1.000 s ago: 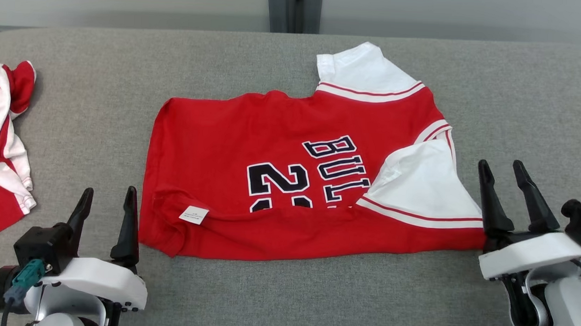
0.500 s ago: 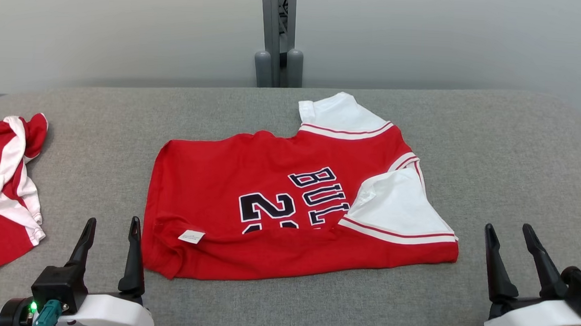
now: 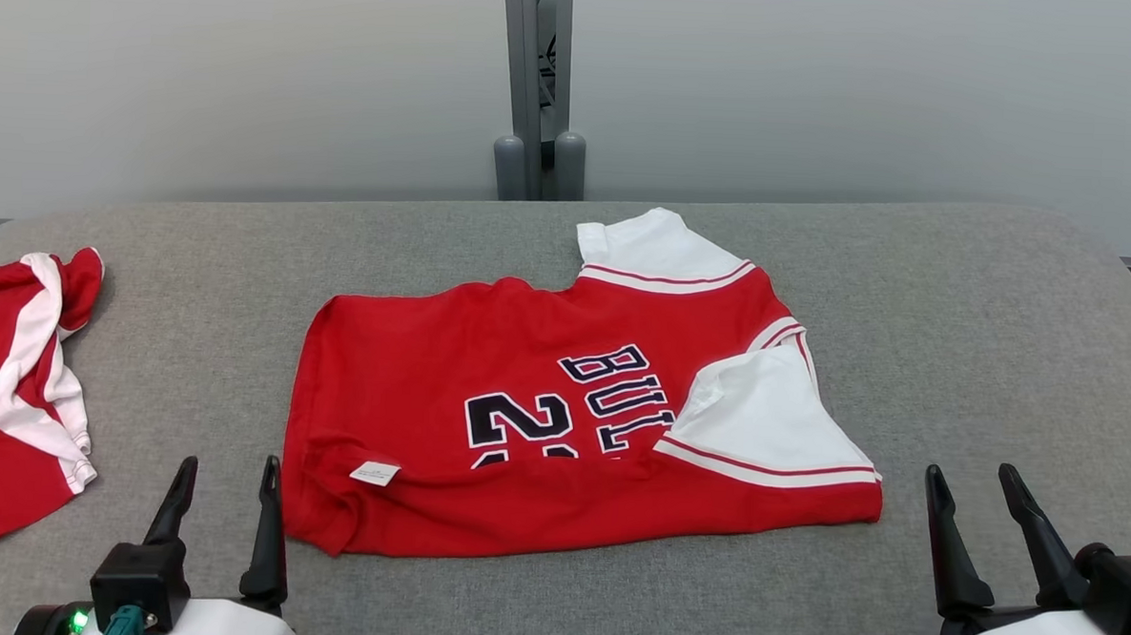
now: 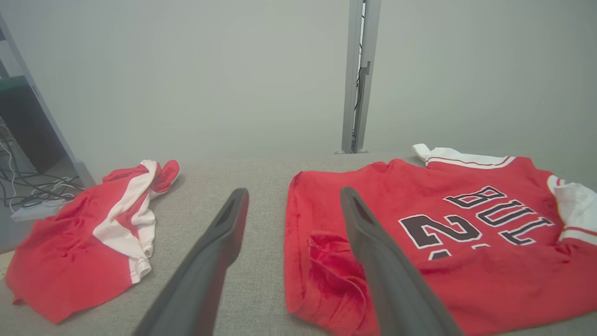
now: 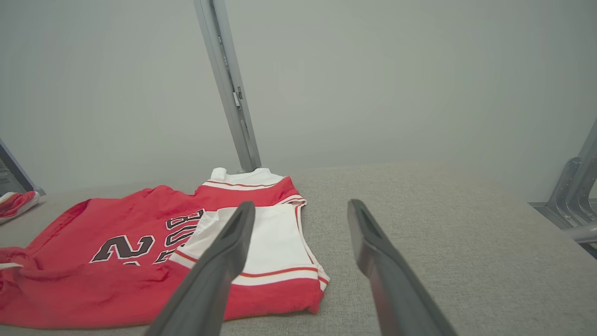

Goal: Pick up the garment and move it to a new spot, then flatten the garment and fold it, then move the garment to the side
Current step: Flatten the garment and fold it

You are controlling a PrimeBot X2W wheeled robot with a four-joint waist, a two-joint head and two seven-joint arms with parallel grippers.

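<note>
The garment (image 3: 486, 390) is a red jersey with white sleeves and dark lettering, lying folded lengthwise in the middle of the grey table (image 3: 985, 326). It also appears in the left wrist view (image 4: 419, 261) and the right wrist view (image 5: 140, 261). My left gripper (image 3: 230, 468) stands open at the lower left, just off the jersey's left hem, touching nothing. At the lower right my right gripper (image 3: 973, 476) is open too, a little beyond the jersey's right corner. Both are empty.
A second red and white garment (image 3: 8, 398) lies crumpled at the table's left edge, seen also in the left wrist view (image 4: 88, 242). A grey post (image 3: 536, 78) rises behind the table. Bare table stretches right of the jersey (image 5: 457, 242).
The head camera has tilted up, so the whole scene sits lower in the picture and more wall shows. Both grippers have drawn back toward the near edge, still open. The jersey lies as before.
</note>
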